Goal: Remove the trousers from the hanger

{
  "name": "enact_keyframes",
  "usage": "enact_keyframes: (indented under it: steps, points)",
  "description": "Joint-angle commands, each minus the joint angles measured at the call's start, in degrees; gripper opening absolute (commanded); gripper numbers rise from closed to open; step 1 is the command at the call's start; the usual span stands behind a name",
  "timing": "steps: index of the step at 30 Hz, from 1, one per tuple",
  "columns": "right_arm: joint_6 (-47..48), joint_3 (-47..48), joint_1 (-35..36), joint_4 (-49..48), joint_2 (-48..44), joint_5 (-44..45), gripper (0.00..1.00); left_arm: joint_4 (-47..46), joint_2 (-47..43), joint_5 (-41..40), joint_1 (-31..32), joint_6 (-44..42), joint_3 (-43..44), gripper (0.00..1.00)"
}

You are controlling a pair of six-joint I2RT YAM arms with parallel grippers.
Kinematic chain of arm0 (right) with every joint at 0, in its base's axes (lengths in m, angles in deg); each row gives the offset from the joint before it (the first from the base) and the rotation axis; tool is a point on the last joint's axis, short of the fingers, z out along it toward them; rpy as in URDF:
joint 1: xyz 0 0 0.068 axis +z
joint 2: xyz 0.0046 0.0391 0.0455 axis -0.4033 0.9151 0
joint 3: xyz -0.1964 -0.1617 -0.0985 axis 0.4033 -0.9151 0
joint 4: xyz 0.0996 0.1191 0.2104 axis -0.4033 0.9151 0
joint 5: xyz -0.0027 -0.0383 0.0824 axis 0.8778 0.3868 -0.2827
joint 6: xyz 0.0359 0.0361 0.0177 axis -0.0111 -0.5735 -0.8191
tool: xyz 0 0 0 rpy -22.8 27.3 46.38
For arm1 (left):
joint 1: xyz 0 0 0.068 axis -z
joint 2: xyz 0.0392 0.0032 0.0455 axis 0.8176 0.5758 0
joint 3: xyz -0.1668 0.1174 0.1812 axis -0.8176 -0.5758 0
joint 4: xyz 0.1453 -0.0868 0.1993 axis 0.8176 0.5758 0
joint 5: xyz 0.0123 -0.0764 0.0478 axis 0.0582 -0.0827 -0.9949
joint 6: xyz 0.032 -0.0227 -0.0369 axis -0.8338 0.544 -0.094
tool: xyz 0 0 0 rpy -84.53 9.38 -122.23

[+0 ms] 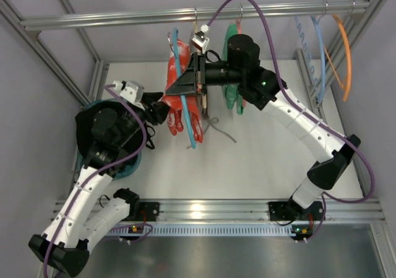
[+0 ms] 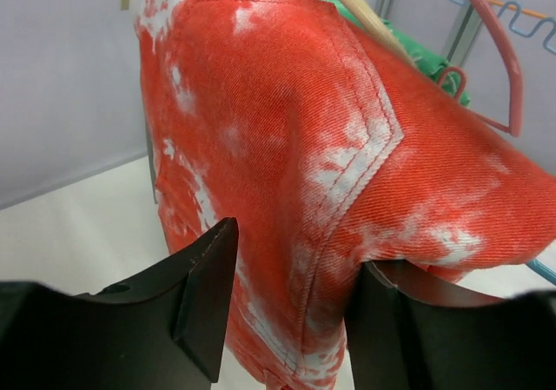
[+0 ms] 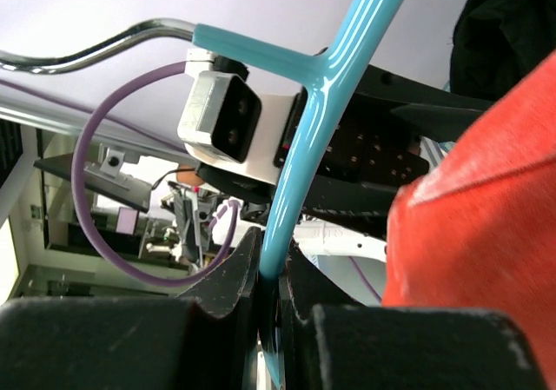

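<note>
— What has the right gripper (image 3: 271,264) got?

— The hanger (image 3: 334,77). Its jaws are clenched on the light-blue stem, one finger on each side, a little below where the chrome hook (image 3: 95,49) joins the plastic.

— And the left gripper (image 2: 295,251)?

— Released, I'd say. Its jaws stand apart with the trousers (image 2: 287,129) hanging between them. The red-orange cloth lies against the finger on the right of the wrist view; whether the other finger touches it I cannot tell.

— Where are the trousers, then?

— On the hanger, under the rail (image 1: 124,18) at the back of the table (image 1: 260,160), with the two grippers on either side. The pale patches and a seam face the left wrist camera.

— What's around them?

— A green garment (image 1: 234,95) hangs just beside them on the right arm's side, with a pink-red hanger (image 2: 504,69) and a cream hanger (image 2: 365,12) close behind.
</note>
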Motion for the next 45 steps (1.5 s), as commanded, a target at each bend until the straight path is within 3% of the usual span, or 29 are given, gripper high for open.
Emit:
enact_keyframes:
  steps: [1, 7, 13, 22, 26, 33, 39, 40, 45]
  points:
    - [1.07, 6.16, 2.04, -9.24, -0.97, -2.79, 0.0, -8.7, 0.44, -0.34, 0.72, 0.88, -0.43, 0.55]
    - [1.51, 6.6, 2.65, -8.8, -0.7, -2.35, 0.0, -11.42, 1.75, -1.13, 1.59, 1.94, -0.96, 0.66]
    - [1.69, 7.12, 3.35, -8.63, -0.35, -2.26, 0.0, -14.15, 2.81, -2.98, 4.23, 0.97, -1.49, 0.86]
    - [1.6, 7.92, 4.58, -9.24, -0.44, -2.79, 0.0, -16.7, 5.8, -15.18, 4.85, 2.37, -1.14, 0.89]
    - [1.34, 7.3, 4.67, -9.24, -1.05, -3.23, 0.0, -18.89, 6.94, -19.06, 4.85, 3.08, -0.97, 0.81]
    - [-0.33, 6.33, 4.67, -11.09, -1.93, -4.98, 0.0, -22.76, 10.02, -17.04, 4.85, 3.96, 0.18, 0.52]
    - [-0.34, 4.49, 3.8, -11.35, -3.77, -5.43, 0.0, -22.85, 10.2, -12.99, 4.85, 4.05, 1.93, 0.12]
    - [-0.25, 4.14, 3.45, -11.26, -4.13, -5.51, 0.0, -22.33, 10.02, -14.04, 4.93, 4.31, 2.46, 0.0]
    - [0.89, 1.94, -0.42, -10.48, -6.85, -5.52, 0.0, -15.92, 8.88, -16.16, 4.76, 6.24, 7.99, 0.0]
